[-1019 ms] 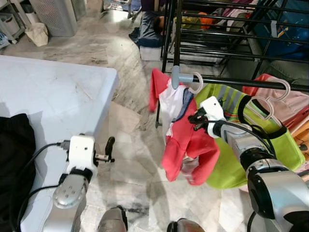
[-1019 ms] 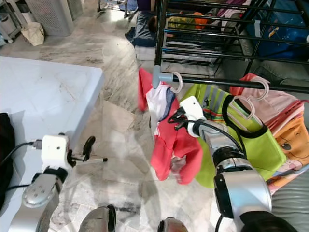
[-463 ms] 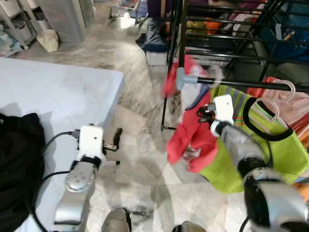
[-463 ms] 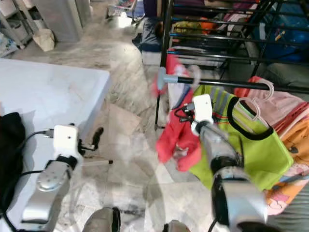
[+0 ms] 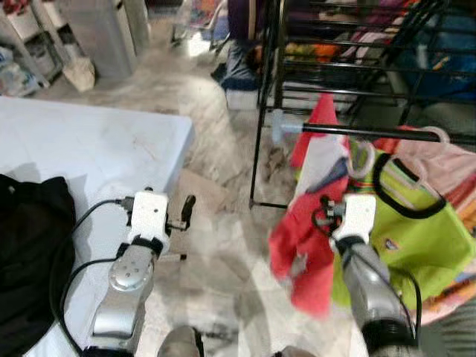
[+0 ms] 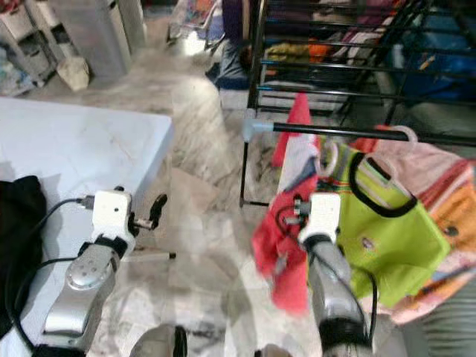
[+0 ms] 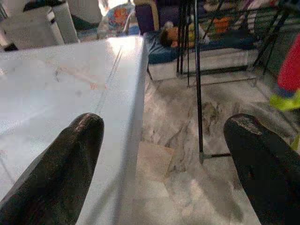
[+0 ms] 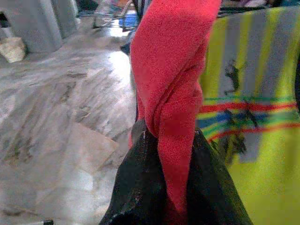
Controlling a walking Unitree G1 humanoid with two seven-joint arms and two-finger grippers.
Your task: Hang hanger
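We have our right hand [image 8: 171,187] closed tight on the red garment [image 5: 309,245], its two black fingers [image 8: 136,187] pinching a fold of the cloth between them, and we judge that grip is there to steady or carry the garment along the rail [image 5: 372,132] of the clothes rack [image 5: 268,89] so the hanger [image 5: 362,158] seats properly. The hanger itself is pale and, as far as the blur allows us to tell, its hook is off the dark rail near the grey end cap [image 5: 278,127], with the red garment draped from it and hanging down beside the lime-green shirt [image 5: 420,230]. That green shirt hangs on its own hanger just beside, and a pink garment [image 5: 416,145] hangs behind it, so the rail holds several pieces pressed close together; we think the red piece is being kept toward the open end because that is where there is room. Our left hand [image 7: 168,154] sits idle with its fingers spread wide and nothing between them, held low at the edge of the white desk [image 5: 82,149], over the marble floor [image 5: 223,253], likely parked out of the way of the working arm. A heap of black cloth [image 5: 30,245] lies on the desk near our left arm, and we take it for laundry waiting its turn. In the background the rack's lower shelves [image 6: 349,59] hold folded coloured clothes, too blurred to sort out.
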